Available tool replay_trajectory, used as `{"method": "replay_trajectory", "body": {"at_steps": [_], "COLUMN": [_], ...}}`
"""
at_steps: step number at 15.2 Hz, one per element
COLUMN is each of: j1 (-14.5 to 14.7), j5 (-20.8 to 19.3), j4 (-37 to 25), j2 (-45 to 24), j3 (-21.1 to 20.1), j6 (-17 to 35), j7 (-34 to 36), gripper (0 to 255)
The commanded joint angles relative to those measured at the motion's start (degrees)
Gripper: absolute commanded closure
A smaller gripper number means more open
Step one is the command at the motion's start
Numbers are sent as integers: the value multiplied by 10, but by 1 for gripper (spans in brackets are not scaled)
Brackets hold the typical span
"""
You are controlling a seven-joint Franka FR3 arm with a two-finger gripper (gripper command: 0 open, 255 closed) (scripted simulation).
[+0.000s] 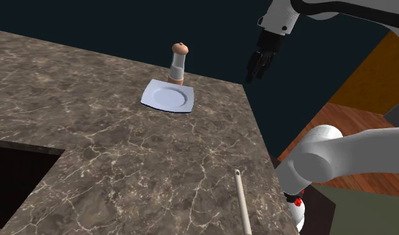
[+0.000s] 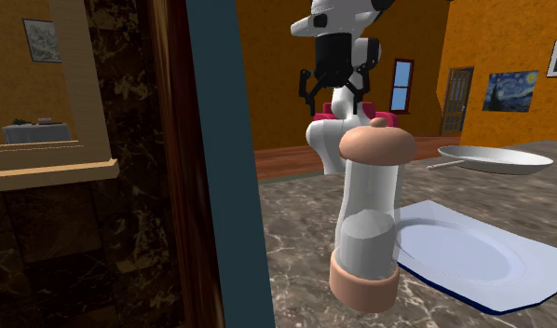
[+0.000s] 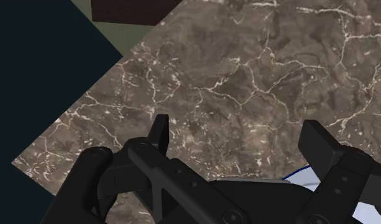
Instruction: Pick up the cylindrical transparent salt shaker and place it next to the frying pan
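1. The gripper (image 1: 256, 69) is being held high in the air, well apart from the plate (image 1: 167, 97), off toward the shoulder view's right of it.
2. Its fingers (image 3: 158, 130) are being held released and wide apart, and nothing is being clasped between them.
3. The salt shaker (image 1: 179, 64) is being shown upright at the plate's far corner. Whether it is touching the plate's rim cannot be told.
4. In the second exterior view, the shaker's clear body, tan caps at both ends and white filling in the lower half are being displayed just beside the plate.
5. The frying pan (image 2: 495, 158) is being shown beyond the plate and well apart from it.
6. The white, square plate is being borne flat by the marble countertop (image 1: 111, 147).
7. In the wrist view, a blue-edged sliver of the plate is being glimpsed beside one finger.
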State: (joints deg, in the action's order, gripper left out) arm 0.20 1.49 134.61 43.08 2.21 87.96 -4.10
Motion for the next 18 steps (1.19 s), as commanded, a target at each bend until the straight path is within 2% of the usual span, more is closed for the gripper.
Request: {"method": "replay_trajectory", "body": {"at_steps": [1, 9, 18], "j1": [0, 15, 25], "j5": [0, 30, 59], "j4": [0, -127, -323], "j2": [0, -171, -361], "j3": [0, -7, -11], "j6": [0, 59, 72], "j7": [0, 12, 22], "gripper": [0, 0, 0]}}
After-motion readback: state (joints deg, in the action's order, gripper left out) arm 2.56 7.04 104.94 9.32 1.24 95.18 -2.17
